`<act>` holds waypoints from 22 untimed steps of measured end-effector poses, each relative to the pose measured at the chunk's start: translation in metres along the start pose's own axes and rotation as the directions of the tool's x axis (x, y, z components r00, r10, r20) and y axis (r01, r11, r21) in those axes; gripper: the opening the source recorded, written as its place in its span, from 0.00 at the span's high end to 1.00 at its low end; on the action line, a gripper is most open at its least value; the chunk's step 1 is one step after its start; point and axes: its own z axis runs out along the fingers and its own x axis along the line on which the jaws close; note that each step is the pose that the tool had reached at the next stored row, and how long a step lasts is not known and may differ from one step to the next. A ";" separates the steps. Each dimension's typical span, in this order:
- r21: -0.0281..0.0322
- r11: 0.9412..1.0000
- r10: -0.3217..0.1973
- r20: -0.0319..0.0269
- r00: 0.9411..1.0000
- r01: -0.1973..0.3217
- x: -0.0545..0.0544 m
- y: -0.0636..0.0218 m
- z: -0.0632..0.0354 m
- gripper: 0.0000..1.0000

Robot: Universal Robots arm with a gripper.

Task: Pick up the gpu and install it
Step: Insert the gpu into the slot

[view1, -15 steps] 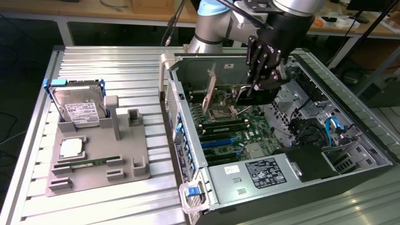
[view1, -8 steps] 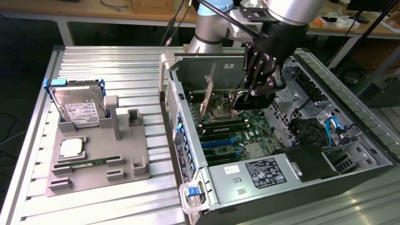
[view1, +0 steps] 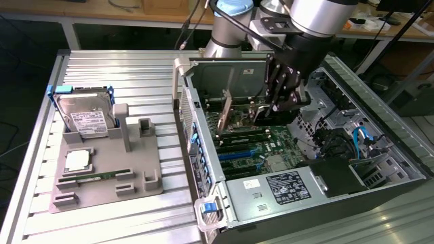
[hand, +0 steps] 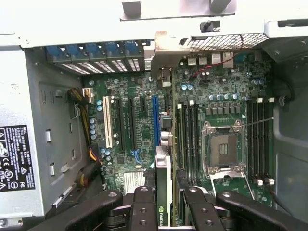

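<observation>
The gpu (hand: 163,192) is a thin dark card seen edge-on in the wrist view, with a green logo near my fingers. Its silvery bracket (hand: 166,45) reaches the rear slot openings of the case. My gripper (hand: 163,214) is shut on the card, with one black finger (hand: 143,207) on each side. The card hangs over the motherboard (hand: 139,144), beside the blue expansion slot (hand: 155,120). I cannot tell whether it touches a slot. In the exterior view my gripper (view1: 277,109) is inside the open computer case (view1: 203,168), holding the gpu (view1: 252,116) upright.
A grey fixture (view1: 135,178) at the exterior view's left holds a silver hard drive (view1: 85,118), a processor (view1: 79,160) and a green memory stick (view1: 95,177). Inside the case lie the power supply (view1: 285,185), the empty processor socket (hand: 221,147) and cables (view1: 363,140).
</observation>
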 end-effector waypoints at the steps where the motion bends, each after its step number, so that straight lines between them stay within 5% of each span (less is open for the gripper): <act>1: 0.000 1.000 0.000 -0.001 1.000 0.000 0.002 0.0000 0.0010 0.73; 16: 0.000 1.000 0.000 -0.002 1.000 0.000 0.006 0.0117 0.0277 0.73; 22: -0.001 0.999 -0.042 -0.001 0.999 0.042 0.006 0.0125 0.0383 0.73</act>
